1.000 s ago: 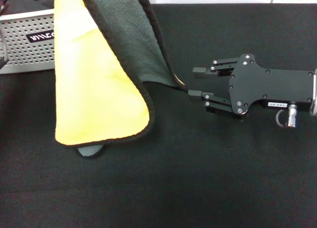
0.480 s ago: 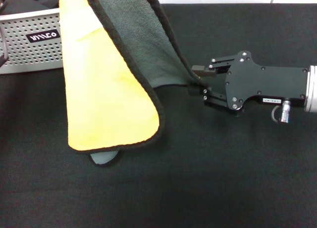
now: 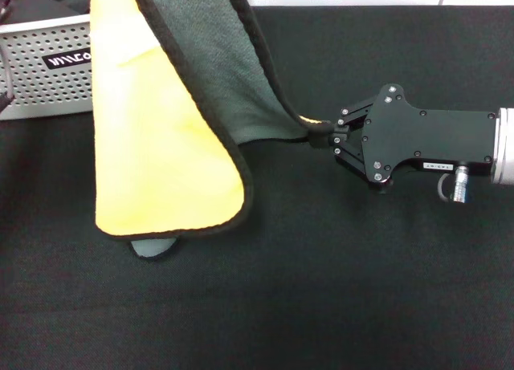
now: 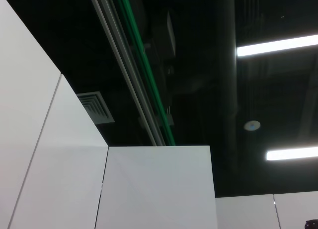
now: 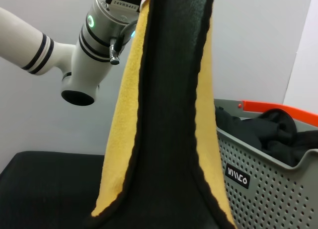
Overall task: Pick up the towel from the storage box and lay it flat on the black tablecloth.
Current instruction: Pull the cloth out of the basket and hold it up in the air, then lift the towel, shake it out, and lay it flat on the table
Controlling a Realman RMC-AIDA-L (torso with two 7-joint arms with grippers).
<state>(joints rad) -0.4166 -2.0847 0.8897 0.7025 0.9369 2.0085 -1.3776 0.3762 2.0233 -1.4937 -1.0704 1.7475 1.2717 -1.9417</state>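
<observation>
From the head view, the right gripper pinches the trailing corner of the towel, which hangs leftward and upward from it over the black tablecloth, beside the storage box. The left wrist view shows only ceiling and white wall panels. In the right wrist view the towel's long axis rises straight ahead toward the left gripper, whose grip I cannot tell.

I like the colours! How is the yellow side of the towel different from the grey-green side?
On the towel, the yellow side is bright and faces the storage box; the grey-green side is dull and faces the right gripper. The yellow side hangs free; the grey-green side's corner is pinched in the right gripper. Both share a black-trimmed edge.
</observation>
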